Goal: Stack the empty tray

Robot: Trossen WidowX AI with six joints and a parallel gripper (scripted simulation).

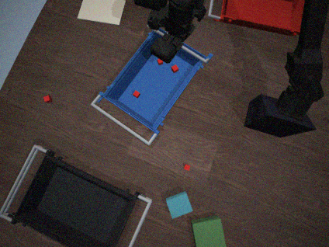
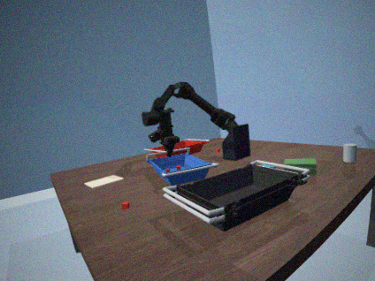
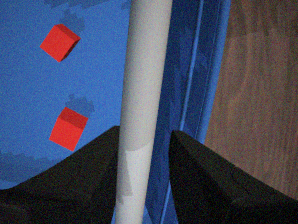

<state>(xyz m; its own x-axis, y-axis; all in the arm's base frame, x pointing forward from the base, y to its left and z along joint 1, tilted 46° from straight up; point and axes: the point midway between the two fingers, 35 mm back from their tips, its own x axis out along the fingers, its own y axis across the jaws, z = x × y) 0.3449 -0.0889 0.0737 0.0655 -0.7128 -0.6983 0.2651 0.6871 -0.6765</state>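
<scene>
The blue tray (image 1: 130, 64) (image 2: 193, 163) (image 3: 219, 50) holds three small red blocks, one of them towards the near end of its floor (image 1: 136, 94). Its near bar (image 1: 120, 123) (image 2: 190, 170) is swung out over its end. Its far bar (image 1: 195, 54) (image 3: 147, 65) stands raised at the other end. My gripper (image 1: 167, 47) (image 2: 170, 153) (image 3: 147, 139) is slightly open, with its fingers on either side of the far bar; a gap shows beside the bar. The red tray (image 1: 261, 27) (image 2: 196, 147) has its bars out and looks empty where visible.
A black tray (image 1: 85, 174) (image 2: 261, 201) has doubled bars swung out. A teal block (image 1: 179, 204), a green block (image 1: 209, 233) (image 2: 301, 165), a cream sheet (image 1: 98, 11) (image 2: 103, 181), a grey cylinder (image 2: 349, 153) and loose red blocks lie around.
</scene>
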